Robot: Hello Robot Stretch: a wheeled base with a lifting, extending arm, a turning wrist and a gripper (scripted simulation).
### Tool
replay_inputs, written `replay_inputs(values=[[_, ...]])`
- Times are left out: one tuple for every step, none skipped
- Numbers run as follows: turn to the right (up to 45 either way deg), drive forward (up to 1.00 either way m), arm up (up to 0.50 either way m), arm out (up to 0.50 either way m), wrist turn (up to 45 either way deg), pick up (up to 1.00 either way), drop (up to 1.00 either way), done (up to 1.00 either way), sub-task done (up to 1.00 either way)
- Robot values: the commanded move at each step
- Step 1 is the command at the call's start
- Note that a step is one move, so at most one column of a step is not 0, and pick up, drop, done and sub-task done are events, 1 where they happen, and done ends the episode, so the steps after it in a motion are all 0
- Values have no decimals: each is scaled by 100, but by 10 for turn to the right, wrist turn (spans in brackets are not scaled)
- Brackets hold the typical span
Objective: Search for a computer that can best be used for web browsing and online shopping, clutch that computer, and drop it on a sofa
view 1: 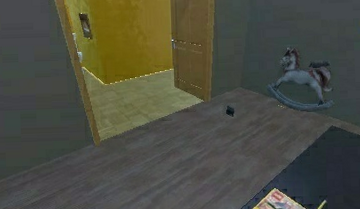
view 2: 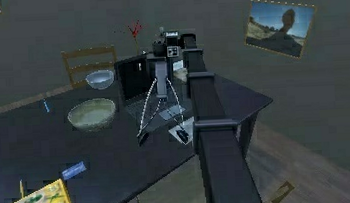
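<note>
On the dark table (view 2: 45,146) in the arm side view stands an opened laptop (view 2: 134,84) with a dark screen and a grey keyboard deck. The arm's dark bar (view 2: 212,118) reaches out over the table to it. The gripper (view 2: 160,118) hangs at the bar's far end, its two thin fingers (view 2: 144,116) running down across the laptop's keyboard. The laptop sits on the table at and behind the fingers, and the gripper holds nothing.
Two bowls (view 2: 92,114) (view 2: 100,79), a yellow book (view 2: 38,202) and a wooden chair (view 2: 86,62) are by the table. A painting (view 2: 279,26) hangs on the wall. The forward view has a doorway (view 1: 136,54), a rocking horse (view 1: 302,78) and a small dark object (view 1: 231,111) on the wood floor.
</note>
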Motion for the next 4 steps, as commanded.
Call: replay_inputs(values=[[0, 0, 0, 0, 450, 0, 0, 0, 0], [0, 0, 0, 0, 450, 0, 0, 0, 0], [0, 0, 0, 0, 450, 0, 0, 0, 0], [0, 0, 0, 0, 120, 0, 0, 0, 0]])
